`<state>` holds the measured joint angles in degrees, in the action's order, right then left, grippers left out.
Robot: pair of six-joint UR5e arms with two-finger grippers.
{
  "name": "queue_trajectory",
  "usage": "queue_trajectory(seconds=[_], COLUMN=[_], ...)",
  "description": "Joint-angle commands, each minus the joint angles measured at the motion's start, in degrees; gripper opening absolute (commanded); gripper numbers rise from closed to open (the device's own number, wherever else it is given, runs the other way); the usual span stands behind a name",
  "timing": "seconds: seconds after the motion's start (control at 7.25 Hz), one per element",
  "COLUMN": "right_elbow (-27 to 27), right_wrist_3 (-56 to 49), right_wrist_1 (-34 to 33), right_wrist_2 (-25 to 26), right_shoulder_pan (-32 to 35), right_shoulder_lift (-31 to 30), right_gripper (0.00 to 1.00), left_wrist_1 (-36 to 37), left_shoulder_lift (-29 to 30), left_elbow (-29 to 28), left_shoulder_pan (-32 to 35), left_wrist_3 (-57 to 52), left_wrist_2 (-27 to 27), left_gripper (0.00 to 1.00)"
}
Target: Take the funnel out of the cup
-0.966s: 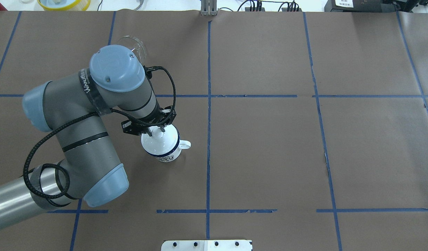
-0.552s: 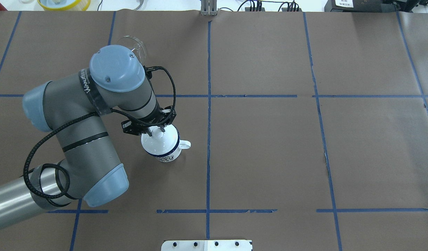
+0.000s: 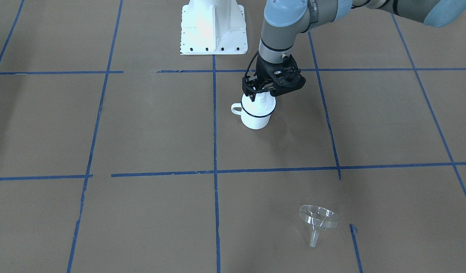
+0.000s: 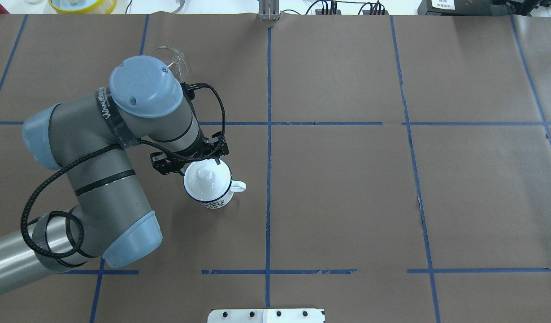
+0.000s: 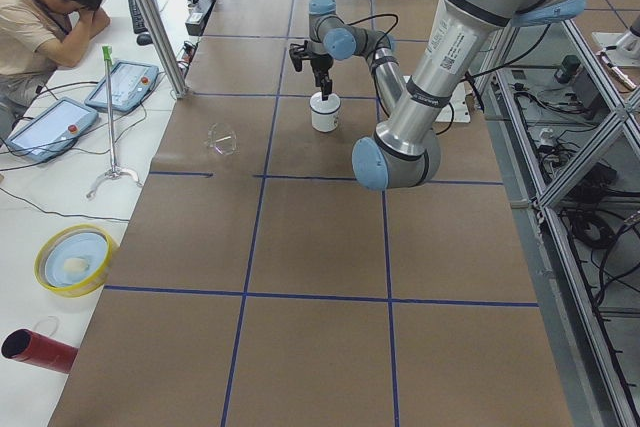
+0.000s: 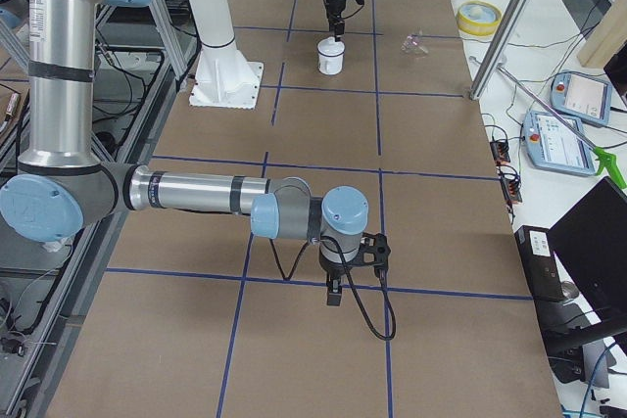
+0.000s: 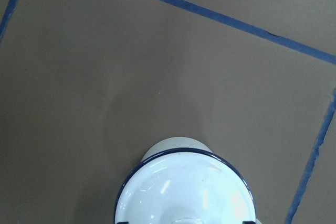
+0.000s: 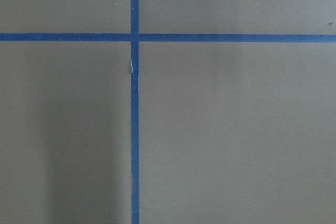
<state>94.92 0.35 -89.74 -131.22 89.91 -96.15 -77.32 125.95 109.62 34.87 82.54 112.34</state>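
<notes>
The clear funnel (image 3: 318, 222) lies on its side on the brown table, far from the cup; it also shows in the overhead view (image 4: 170, 58), partly behind my left arm. The white cup (image 3: 255, 120) with a blue rim stands upright and bears a white lid with a knob (image 4: 206, 178). My left gripper (image 3: 261, 94) hangs just above the knob, open and empty. In the left wrist view the lid (image 7: 184, 192) fills the bottom edge. My right gripper (image 6: 334, 293) shows only in the exterior right view, pointing down over bare table; it is open and empty.
The robot's white base plate (image 3: 213, 26) stands at the table's robot side. A yellow-rimmed dish (image 4: 82, 4) lies beyond the far table edge. A seated person (image 5: 50, 7) and tablets are at the far side.
My left gripper has let go of the lid's knob. The lid stays on the cup. The funnel has not moved.
</notes>
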Motion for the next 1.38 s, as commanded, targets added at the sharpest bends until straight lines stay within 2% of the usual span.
queue_trajectory(seconds=[0.0,0.14,0.28,0.55,0.69,0.83,0.97,1.1,1.24], right_elbow=[0.0,0.0,0.0,0.0,0.0,0.0,-0.1,0.0,0.0], right_wrist_3=[0.0,0.0,0.0,0.0,0.0,0.0,0.0,0.0,0.0], right_wrist_1=[0.0,0.0,0.0,0.0,0.0,0.0,0.0,0.0,0.0], right_wrist_2=[0.0,0.0,0.0,0.0,0.0,0.0,0.0,0.0,0.0], right_shoulder_pan=[0.0,0.0,0.0,0.0,0.0,0.0,0.0,0.0,0.0], right_shoulder_lift=[0.0,0.0,0.0,0.0,0.0,0.0,0.0,0.0,0.0], right_gripper=[1.0,1.0,1.0,1.0,1.0,1.0,1.0,1.0,1.0], left_wrist_1=[0.2,0.4,0.4,0.3,0.1,0.0,0.0,-0.2,-0.8], left_shoulder_lift=[-4.5,-7.4,-10.8,-20.0,-23.9,-26.5,-29.2,-35.7,-37.7], left_elbow=[8.8,10.7,10.6,9.1,5.6,0.5,-6.1,-9.0,-10.5], left_shoulder_pan=[7.0,13.1,20.1,33.8,42.4,50.2,55.8,56.4,57.6], left_wrist_3=[-12.9,-21.7,-33.9,-57.6,-69.3,-81.2,-88.8,-90.0,-90.9], left_wrist_2=[0.7,2.1,7.2,12.8,15.4,16.2,19.5,23.4,24.8], left_gripper=[1.0,1.0,1.0,1.0,1.0,1.0,1.0,1.0,1.0])
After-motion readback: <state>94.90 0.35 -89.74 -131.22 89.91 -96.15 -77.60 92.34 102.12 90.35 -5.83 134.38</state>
